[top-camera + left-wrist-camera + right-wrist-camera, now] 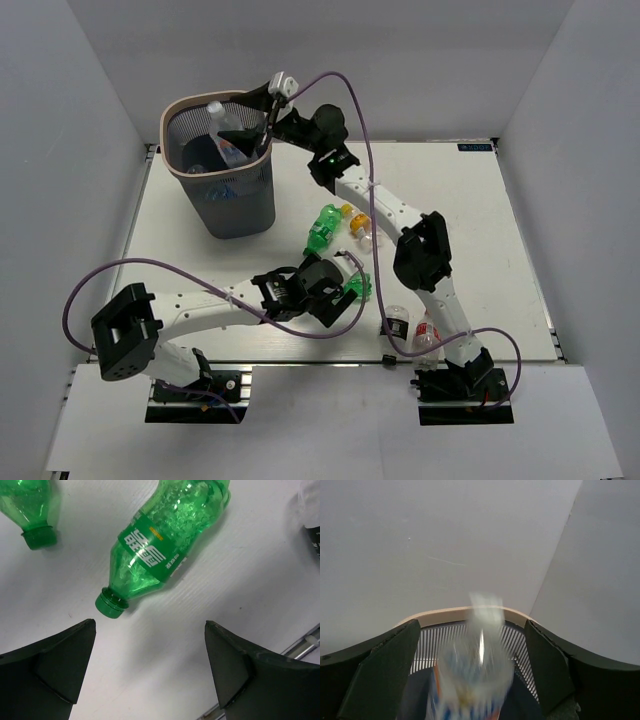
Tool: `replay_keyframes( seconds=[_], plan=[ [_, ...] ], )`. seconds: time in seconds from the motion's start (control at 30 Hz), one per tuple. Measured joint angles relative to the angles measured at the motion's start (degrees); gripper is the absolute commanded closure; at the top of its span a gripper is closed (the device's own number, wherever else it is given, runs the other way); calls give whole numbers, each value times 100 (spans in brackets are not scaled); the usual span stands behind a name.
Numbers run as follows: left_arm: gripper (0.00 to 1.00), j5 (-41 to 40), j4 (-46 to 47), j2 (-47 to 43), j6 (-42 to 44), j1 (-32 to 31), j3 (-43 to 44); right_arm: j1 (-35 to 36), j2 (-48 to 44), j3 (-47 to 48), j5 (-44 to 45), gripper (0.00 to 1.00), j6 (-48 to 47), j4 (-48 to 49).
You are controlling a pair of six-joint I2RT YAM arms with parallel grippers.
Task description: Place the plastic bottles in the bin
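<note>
Both pairs of jaws wide apart, left pincer (149, 625) over green bottle (160, 545) lying on the surface (225, 580), right pincer (470, 625) above the bin (445, 614), blurred clear bottle (472, 675) untouched between its fingers.

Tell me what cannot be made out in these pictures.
- Right wrist view: the clear bottle at the bin is blurred; its label is unreadable.
- Left wrist view: the second green bottle is cut off by the top edge.
- Top view: the right arm partly hides the red-labelled bottle near its base.
</note>
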Motion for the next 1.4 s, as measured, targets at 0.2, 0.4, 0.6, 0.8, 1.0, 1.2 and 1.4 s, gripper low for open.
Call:
replay_keyframes(
  seconds=[0.2, 0.4, 0.6, 0.8, 1.0, 1.2, 1.4],
  plan=[
    [1, -74, 136, 393, 374, -33, 225, -238, -415, -584, 219, 10, 310, -48],
    [1, -76, 393, 778, 852, -55, 326, -1180, -1976, -1875, 369, 10, 612, -977],
    [1, -190, 776, 1152, 1228, -57, 337, -2531, -4074, -3344, -142, 10, -448, -2898],
    [10, -365, 1008, 1961, 1366, -17, 590, -2962, -5731, -5327, -728, 18, -2306, -5313],
    [63, -380, 1051, 2120, 1342, -7, 905, -3318, -6478, -6601, -855, 100, -3578, -7069],
    [72, -424, 625, 1871, 1220, 50, 1340, -3595, -6940, -7329, -52, 25, -3659, -7261],
    [73, -855, 136, 1303, 1187, 476, 2881, -3982, -5821, -7125, 439, 14, -3530, -6900]
  ],
)
